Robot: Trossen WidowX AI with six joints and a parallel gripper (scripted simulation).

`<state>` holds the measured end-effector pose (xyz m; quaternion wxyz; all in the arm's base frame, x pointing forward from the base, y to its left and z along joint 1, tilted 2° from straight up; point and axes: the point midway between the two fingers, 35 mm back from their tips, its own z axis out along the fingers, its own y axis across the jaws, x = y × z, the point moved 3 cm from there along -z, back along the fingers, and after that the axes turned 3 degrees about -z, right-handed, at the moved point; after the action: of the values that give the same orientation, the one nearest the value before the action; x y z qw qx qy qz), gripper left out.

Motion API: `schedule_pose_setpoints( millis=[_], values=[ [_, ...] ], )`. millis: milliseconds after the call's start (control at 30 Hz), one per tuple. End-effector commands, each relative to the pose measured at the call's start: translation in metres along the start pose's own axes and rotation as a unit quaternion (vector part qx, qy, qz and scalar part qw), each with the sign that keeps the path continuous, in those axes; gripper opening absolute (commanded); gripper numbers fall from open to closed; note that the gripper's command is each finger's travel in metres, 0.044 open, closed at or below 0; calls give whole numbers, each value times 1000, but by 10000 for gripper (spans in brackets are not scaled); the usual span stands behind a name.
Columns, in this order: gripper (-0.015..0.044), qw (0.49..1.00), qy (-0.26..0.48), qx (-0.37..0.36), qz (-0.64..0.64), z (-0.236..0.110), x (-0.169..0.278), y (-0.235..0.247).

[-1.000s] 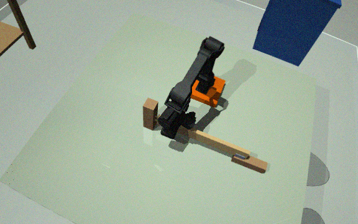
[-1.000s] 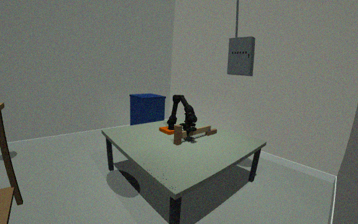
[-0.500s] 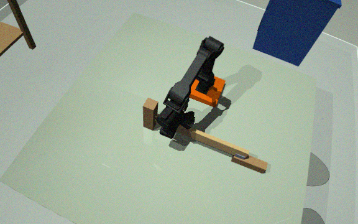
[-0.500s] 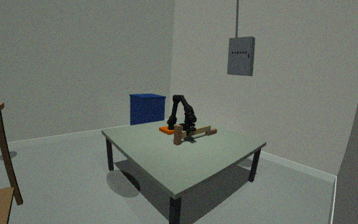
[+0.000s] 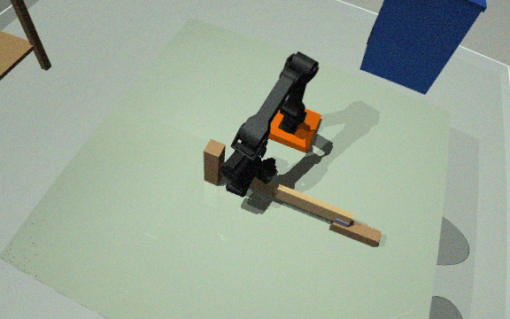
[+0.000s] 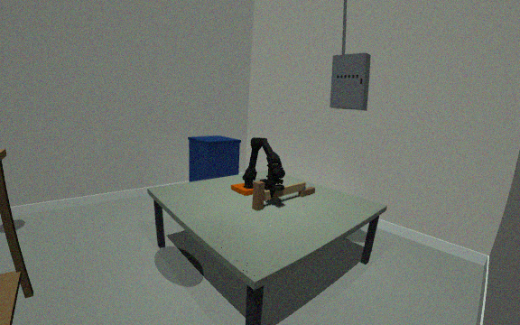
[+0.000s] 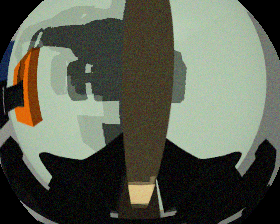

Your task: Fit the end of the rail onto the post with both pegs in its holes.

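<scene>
The long rail (image 5: pixel 312 202) (image 6: pixel 293 190) (image 7: pixel 147 90) runs from the low footboard block (image 5: pixel 361 235) (image 6: pixel 308 192) toward the upright post (image 5: pixel 212 164) (image 6: pixel 257 197). Its far end lies at the bracket (image 5: pixel 342 222) on the block. My gripper (image 5: pixel 258 181) (image 7: pixel 140 133) is shut on the rail near its post end, with the black fingers on both sides of it. The rail is held above the table and looks close to level. The arm hides the pegs and the rail's near end in the top view. Whether the pegs are in the holes or the end touches the post cannot be seen.
The arm's orange base (image 5: pixel 295 139) (image 6: pixel 242 189) (image 7: pixel 33 95) stands beside the rail on the pale green table (image 5: pixel 127 199) (image 6: pixel 224 217). A blue cabinet (image 5: pixel 419 44) (image 6: pixel 214 158) stands on the floor beyond the table.
</scene>
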<state>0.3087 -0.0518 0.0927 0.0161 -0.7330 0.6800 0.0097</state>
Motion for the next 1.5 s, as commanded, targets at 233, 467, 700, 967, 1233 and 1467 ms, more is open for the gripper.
schedule_pose_setpoints(
  millis=[233,467,700,967,1233,1467],
  values=[
    [0,1000,1,3,-2,-2,4,-1],
    [79,1000,0,0,0,0,4,0],
    [263,1000,0,0,0,0,4,0],
    [440,1000,0,0,0,0,4,0],
    [440,1000,0,3,-1,-28,-25,-1],
    [440,1000,0,4,-2,-30,-27,-1]
  ],
)
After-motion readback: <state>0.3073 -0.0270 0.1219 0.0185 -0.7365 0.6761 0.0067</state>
